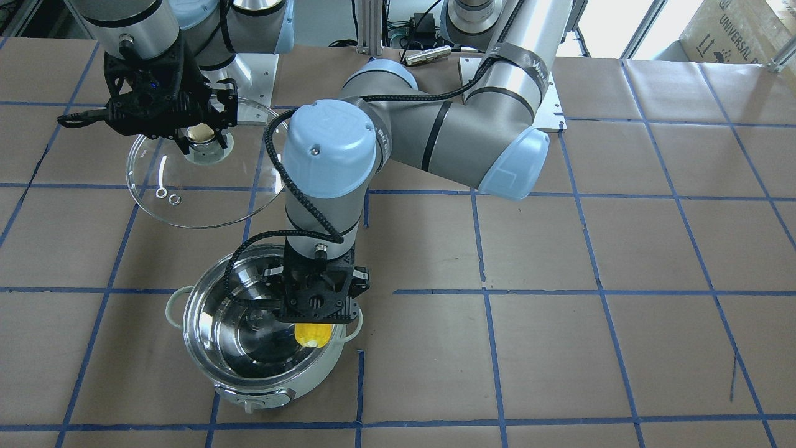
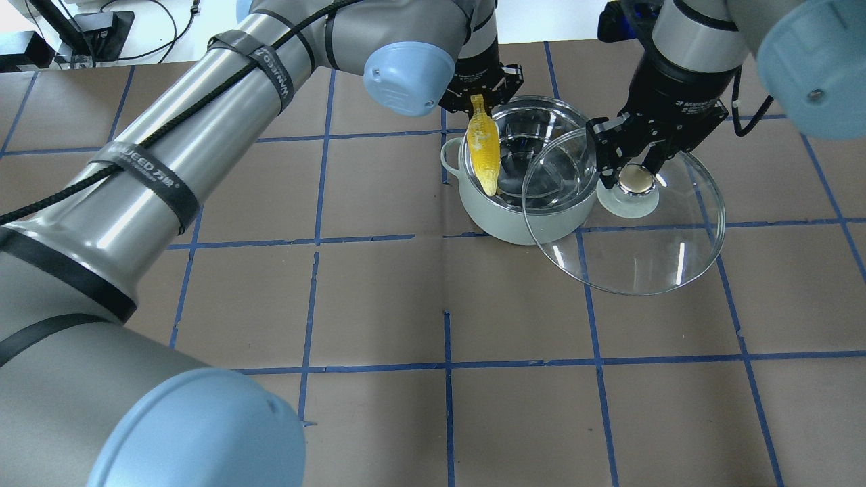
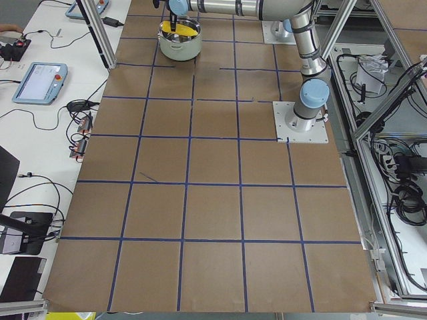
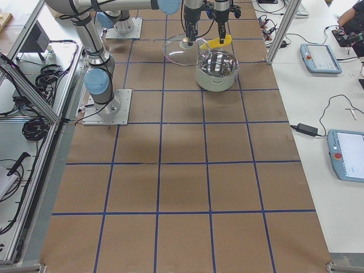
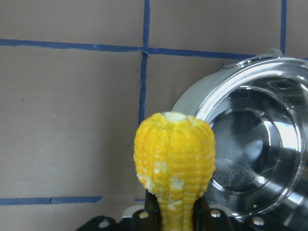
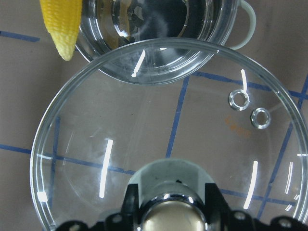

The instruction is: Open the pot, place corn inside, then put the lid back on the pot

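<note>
One pot (image 2: pixel 514 226), one lid (image 2: pixel 649 260) — one corn (image 2: pixel 486 152)

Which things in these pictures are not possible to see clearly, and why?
Front-facing view: the left gripper hides most of the corn.
Right wrist view: the bottom edge partly cuts off the right gripper and the beige knob of the lid.
Overhead view: the pot hides its control knob behind its own body.
</note>
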Controlling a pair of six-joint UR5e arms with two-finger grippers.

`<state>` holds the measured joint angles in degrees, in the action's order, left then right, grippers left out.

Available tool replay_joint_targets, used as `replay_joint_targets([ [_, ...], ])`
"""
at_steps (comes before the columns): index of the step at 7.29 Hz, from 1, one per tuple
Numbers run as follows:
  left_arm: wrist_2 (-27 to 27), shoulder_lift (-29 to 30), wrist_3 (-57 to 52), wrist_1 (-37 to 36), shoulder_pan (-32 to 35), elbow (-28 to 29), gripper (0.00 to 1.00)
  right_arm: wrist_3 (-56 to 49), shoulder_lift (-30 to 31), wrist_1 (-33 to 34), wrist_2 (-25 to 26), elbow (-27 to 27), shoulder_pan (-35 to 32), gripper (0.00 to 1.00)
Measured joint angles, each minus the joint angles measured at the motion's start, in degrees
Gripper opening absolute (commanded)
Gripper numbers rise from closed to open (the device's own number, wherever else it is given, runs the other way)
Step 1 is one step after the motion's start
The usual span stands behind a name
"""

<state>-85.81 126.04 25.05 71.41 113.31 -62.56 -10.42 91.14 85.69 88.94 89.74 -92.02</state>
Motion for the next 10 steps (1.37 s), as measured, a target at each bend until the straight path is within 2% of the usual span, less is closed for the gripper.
replay_joint_targets([
  [1,-0.13,1.23,0.06,0.28,0.49,1.49,0.4,-0.02,0.0,0.0,0.0,0.0,0.0,0.48],
  [2,-0.24,1.93,0.06,0.29,0.66,2.29,0.99,-0.03,0.0,0.0,0.01,0.0,0.0,0.48],
  [6,-0.35,2.89,0.04,-0.05,0.78,2.66,1.0,-0.03,0.0,0.04,-0.01,-0.01,0.03,0.48],
  [8,-1.58,0.82,-2.31,1.29,-0.58,1.68,1.0,-0.05,0.0,0.01,-0.05,-0.08,0.06,0.48],
  [10,-3.93,-3.41,-8.02,3.71,-4.88,-0.87,1.0,-0.03,0.0,0.0,-0.06,-0.17,0.08,0.48],
])
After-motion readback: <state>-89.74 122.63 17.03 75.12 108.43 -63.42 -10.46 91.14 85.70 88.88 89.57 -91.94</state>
